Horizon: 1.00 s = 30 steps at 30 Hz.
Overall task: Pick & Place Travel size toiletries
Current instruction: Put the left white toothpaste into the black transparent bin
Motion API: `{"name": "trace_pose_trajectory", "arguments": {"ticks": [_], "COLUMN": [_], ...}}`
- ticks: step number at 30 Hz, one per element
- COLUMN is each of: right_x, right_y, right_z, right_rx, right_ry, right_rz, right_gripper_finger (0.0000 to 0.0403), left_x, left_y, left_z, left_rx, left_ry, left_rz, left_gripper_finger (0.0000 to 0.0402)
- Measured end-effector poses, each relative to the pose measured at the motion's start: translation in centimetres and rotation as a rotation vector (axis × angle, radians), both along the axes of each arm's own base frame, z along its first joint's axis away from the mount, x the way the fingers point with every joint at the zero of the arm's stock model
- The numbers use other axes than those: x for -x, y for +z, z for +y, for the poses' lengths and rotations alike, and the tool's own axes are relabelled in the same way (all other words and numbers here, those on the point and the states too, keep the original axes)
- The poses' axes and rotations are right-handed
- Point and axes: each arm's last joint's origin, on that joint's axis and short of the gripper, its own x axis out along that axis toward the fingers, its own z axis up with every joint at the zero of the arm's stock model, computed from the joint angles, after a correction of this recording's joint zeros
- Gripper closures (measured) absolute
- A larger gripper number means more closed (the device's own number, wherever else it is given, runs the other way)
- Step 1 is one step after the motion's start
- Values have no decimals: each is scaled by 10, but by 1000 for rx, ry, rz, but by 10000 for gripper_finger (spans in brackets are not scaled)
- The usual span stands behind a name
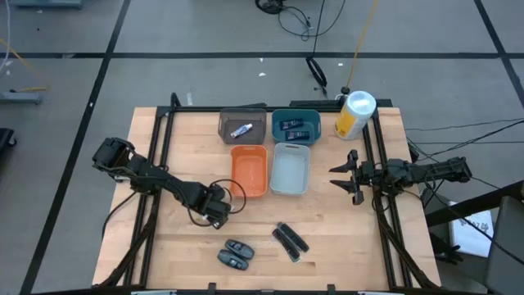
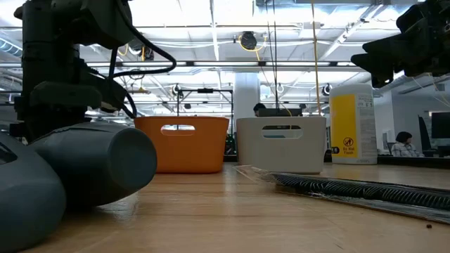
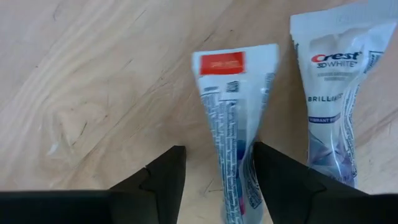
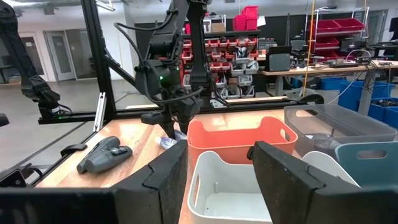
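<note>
The overhead camera is looking straight down on the whole table [image 1: 188,246], the low one is peering level across it from right beside the dark grey ovals [image 2: 91,165], and each wrist camera is looking past its own fingers, the left's close above the tabletop, the right's sharing the orange bin [image 4: 239,137] with both.

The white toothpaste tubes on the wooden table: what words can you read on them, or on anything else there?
"Crest 3D WHITE": the white tube lying face up.
"BRILL…": same tube, cut short by a crease.
Fine print and red patch on the other white tube, between the left gripper fingers: too small to read.
Tall yellow-and-white canister: label unreadable.
</note>
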Motion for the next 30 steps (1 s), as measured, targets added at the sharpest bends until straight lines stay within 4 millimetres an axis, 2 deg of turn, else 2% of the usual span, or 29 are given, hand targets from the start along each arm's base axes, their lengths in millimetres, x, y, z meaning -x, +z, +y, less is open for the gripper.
{"name": "trace_pose_trajectory", "arguments": {"ticks": [10, 30], "right_x": [0, 0], "right_y": [0, 0], "right_z": [0, 0], "right_rx": [-11, -22], "right_ry": [1, 1], "right_rz": [0, 0], "right_gripper_finger": [232, 232], "left_x": [-5, -6], "left_y": [0, 0], "left_z": [2, 4], "left_rx": [12, 50], "left_ry": [-111, -64], "left_rz": [-52, -41], "left_gripper_finger": [240, 305]}}
